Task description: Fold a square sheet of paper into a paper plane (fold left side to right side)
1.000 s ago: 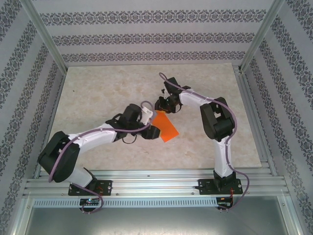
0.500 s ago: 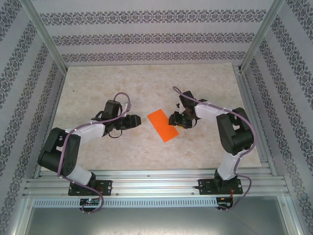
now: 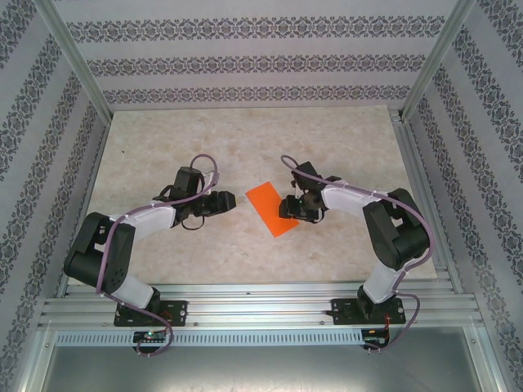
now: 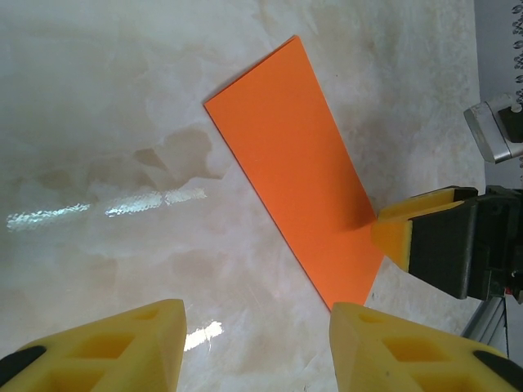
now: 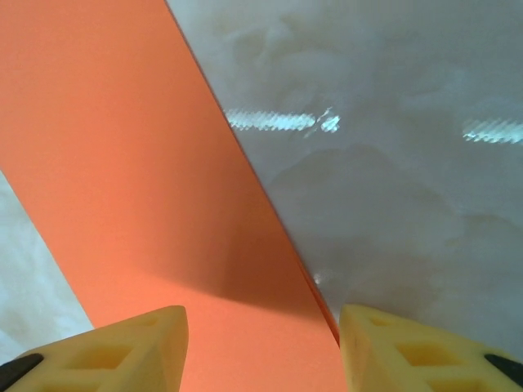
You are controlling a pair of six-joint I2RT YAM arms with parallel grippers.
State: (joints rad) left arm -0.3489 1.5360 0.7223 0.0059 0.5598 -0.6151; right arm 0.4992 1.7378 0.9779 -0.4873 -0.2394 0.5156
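Right gripper (image 3: pixel 288 206) sits just right of centre in the top view, over the right edge of the sheet of paper (image 3: pixel 272 209). Its jaws are apart and grip nothing. In its wrist view the yellow fingers (image 5: pixel 106 351) stand at the bottom corners, and the orange paper lies flat on the table (image 3: pixel 163 147) beneath them, covering the left half of the frame. Left gripper (image 3: pixel 227 200), left of centre, is also spread and empty, just clear of the paper. In the left wrist view the paper is a narrow rectangle running from upper centre to lower right, where one fingertip of the other gripper touches its edge.
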